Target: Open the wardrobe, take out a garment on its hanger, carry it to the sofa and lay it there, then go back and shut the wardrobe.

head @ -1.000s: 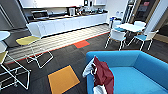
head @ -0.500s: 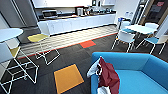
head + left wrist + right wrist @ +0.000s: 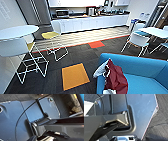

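The maroon garment [image 3: 117,79] lies draped over the left end of the blue sofa [image 3: 142,67], low and to the right in the head view. Its white sleeve [image 3: 101,71] hangs over the sofa's arm. A small white piece [image 3: 109,91] shows at the garment's lower end; I cannot tell whether it is the hanger. Nothing of the robot touches the garment. In the left wrist view, dark parts of my left gripper [image 3: 41,138] show against the robot's own plate. Dark parts of my right gripper [image 3: 123,138] show the same way in the right wrist view.
A round white table [image 3: 17,32] and white wire-frame chairs [image 3: 30,62] with yellow seats stand at the left. A kitchen counter [image 3: 90,23] runs along the far wall. White chairs [image 3: 137,41] and a table [image 3: 156,31] stand at the right. Orange carpet tiles [image 3: 74,75] mark the dark floor.
The whole head picture has shifted right, so the camera has turned left. The garment lies on the sofa as before.
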### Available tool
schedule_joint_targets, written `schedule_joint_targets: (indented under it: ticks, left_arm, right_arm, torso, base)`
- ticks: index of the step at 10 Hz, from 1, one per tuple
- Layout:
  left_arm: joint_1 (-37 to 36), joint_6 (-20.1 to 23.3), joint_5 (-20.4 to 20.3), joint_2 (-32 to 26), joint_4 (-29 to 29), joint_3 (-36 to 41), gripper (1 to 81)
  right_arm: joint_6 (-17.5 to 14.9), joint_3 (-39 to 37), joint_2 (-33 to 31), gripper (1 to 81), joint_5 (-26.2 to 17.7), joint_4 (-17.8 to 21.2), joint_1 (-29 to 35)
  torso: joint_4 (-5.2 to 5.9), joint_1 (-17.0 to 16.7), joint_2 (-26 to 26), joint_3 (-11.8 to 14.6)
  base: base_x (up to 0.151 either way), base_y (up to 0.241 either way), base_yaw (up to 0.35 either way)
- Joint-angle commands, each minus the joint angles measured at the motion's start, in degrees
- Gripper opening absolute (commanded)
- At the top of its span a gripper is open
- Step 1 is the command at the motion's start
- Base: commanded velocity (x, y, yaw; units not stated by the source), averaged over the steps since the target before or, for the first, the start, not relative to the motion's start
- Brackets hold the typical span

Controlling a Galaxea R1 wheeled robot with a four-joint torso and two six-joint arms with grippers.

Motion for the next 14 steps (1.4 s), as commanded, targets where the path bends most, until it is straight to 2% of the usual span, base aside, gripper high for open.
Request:
schedule_joint_targets:
  ticks: [1,14]
  left_arm:
    - [-1.25,0.29,1.64,0.05,0.78,0.42,81.1]
    - [-0.72,0.29,1.72,0.67,1.57,-0.02,81.1]
  right_arm:
    - [-0.13,0.22,0.47,81.1,-3.56,0.20,0.57]
    - [-0.13,0.22,0.13,81.1,-3.56,0.02,0.13]
  torso:
    - [0.00,0.00,0.00,0.00]
    - [0.00,0.00,0.00,0.00]
  base:
    - [0.000,0.000,0.230]
    - [0.000,0.000,0.257]
